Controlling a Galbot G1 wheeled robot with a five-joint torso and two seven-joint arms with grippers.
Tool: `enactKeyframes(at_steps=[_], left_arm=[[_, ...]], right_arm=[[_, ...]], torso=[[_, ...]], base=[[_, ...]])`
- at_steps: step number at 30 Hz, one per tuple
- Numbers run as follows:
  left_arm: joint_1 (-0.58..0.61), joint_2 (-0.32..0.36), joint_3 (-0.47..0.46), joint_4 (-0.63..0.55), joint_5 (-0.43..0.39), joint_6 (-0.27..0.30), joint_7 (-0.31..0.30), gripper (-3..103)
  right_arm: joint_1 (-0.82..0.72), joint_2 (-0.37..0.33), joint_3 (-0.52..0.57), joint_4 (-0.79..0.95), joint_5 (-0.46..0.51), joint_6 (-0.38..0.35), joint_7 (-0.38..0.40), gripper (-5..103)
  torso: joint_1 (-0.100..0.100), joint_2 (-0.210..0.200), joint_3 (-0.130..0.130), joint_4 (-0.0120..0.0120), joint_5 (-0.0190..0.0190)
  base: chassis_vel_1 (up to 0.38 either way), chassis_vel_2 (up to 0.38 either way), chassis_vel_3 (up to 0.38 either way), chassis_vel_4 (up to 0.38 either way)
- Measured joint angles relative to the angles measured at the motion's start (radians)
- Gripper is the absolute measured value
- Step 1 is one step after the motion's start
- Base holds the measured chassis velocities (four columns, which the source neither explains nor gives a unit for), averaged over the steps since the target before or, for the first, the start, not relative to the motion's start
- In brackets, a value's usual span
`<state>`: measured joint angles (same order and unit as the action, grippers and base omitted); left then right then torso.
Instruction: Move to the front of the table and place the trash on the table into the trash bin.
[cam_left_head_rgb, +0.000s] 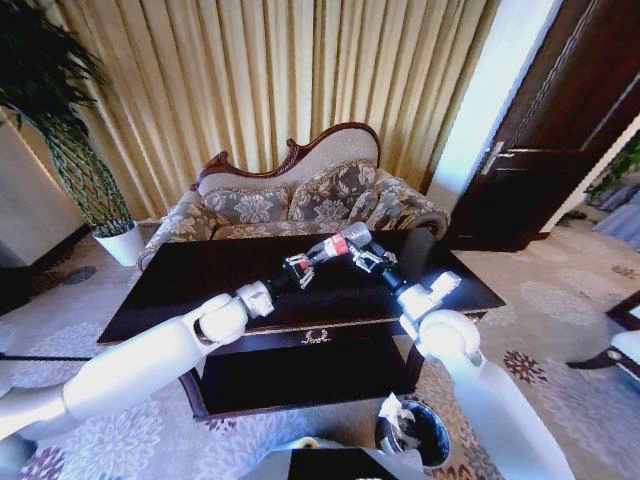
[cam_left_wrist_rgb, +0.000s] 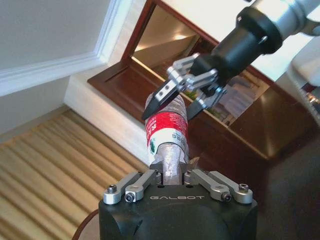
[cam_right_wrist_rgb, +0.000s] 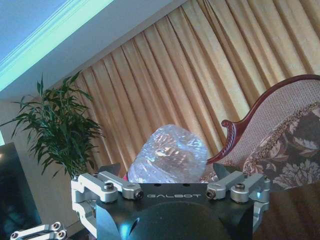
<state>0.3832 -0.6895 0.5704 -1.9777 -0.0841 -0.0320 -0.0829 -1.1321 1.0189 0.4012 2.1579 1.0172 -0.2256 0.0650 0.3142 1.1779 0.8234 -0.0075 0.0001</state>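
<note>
Left end effector (cam_left_head_rgb: 299, 270) grips the bottle (cam_left_head_rgb: 333, 246) near its cap end above the worktop (cam_left_head_rgb: 180, 280), while your right end effector (cam_left_head_rgb: 372, 259), at three o'clock, spreads open round its base; it looks light, thin-walled and slippery, so hold the labelled middle.

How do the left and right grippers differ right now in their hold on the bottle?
The left gripper is shut on the cap end of the plastic bottle, below its red label; the right gripper straddles the bottle's base end with its fingers open. The left gripper reaches in from the robot's left above the table, the right gripper from the right. Both meet at the same bottle, held in the air.
</note>
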Motion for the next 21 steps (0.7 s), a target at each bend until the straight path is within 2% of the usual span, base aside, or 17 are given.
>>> enactKeyframes(at_steps=[6,8,11,12,14,15,16,17,18,20,21], left_arm=[[-0.019,-0.016,0.023,-0.001,-0.002,0.007,-0.003,15],[-0.019,-0.013,0.023,-0.003,-0.003,0.007,-0.003,15],[-0.019,-0.009,0.023,-0.007,-0.003,0.007,-0.003,15],[-0.019,-0.004,0.023,-0.008,-0.003,0.007,-0.003,10],[-0.017,-0.004,0.023,-0.01,-0.003,0.007,-0.003,10],[-0.015,-0.004,0.023,-0.011,-0.003,0.007,-0.003,10],[-0.015,-0.004,0.024,-0.011,-0.003,0.007,-0.002,10],[-0.012,-0.005,0.026,-0.012,-0.003,0.007,-0.002,10],[-0.012,-0.006,0.028,-0.012,-0.003,0.007,-0.002,10],[-0.013,-0.007,0.03,-0.013,-0.003,0.007,-0.002,10],[-0.013,-0.007,0.031,-0.013,-0.003,0.007,-0.002,10]], right_arm=[[-0.02,-0.008,0.02,0.001,-0.027,0.002,0.001,101],[-0.023,-0.01,0.03,0.003,-0.028,0.006,0.007,93],[-0.022,-0.01,0.034,0.004,-0.028,0.006,0.015,88],[-0.021,-0.011,0.042,0.005,-0.028,0.008,0.024,77],[-0.021,-0.011,0.042,0.006,-0.028,0.008,0.024,77],[-0.022,-0.011,0.043,0.005,-0.028,0.008,0.027,71],[-0.022,-0.01,0.044,0.005,-0.028,0.008,0.027,71],[-0.025,-0.009,0.048,0.006,-0.028,0.009,0.028,61],[-0.026,-0.009,0.049,0.006,-0.029,0.009,0.028,56],[-0.027,-0.008,0.051,0.006,-0.03,0.009,0.028,56],[-0.028,-0.008,0.052,0.006,-0.03,0.009,0.028,51]], torso=[[0.0,0.0,0.0,-0.0001,0.0],[0.0,0.0,0.0,0.0,0.0],[0.0,0.0,0.0,0.0001,0.0],[0.0,0.0,0.0,0.0002,-0.0003],[0.0,0.0,0.0,0.0002,-0.0001],[0.0,0.0,0.0,0.0002,0.0],[0.0,0.0,0.0,0.0001,0.0001],[0.0,0.0,0.0,0.0,0.0001],[0.0,0.0,0.0,0.0,0.0],[0.0,0.0,0.0,0.0,0.0],[0.0,0.0,0.0,0.0001,0.0]], base=[[0.0,0.0,0.0,0.0],[0.0,0.0,0.0,0.0],[0.0,0.0,0.0,0.0],[0.0,0.0,0.0,0.0],[0.0,0.0,0.0,0.0],[0.0,0.0,0.0,0.0],[0.0,0.0,0.0,0.0],[0.0,0.0,0.0,0.0],[0.0,0.0,0.0,0.0],[0.0,0.0,0.0,0.0],[0.0,0.0,0.0,0.0]])
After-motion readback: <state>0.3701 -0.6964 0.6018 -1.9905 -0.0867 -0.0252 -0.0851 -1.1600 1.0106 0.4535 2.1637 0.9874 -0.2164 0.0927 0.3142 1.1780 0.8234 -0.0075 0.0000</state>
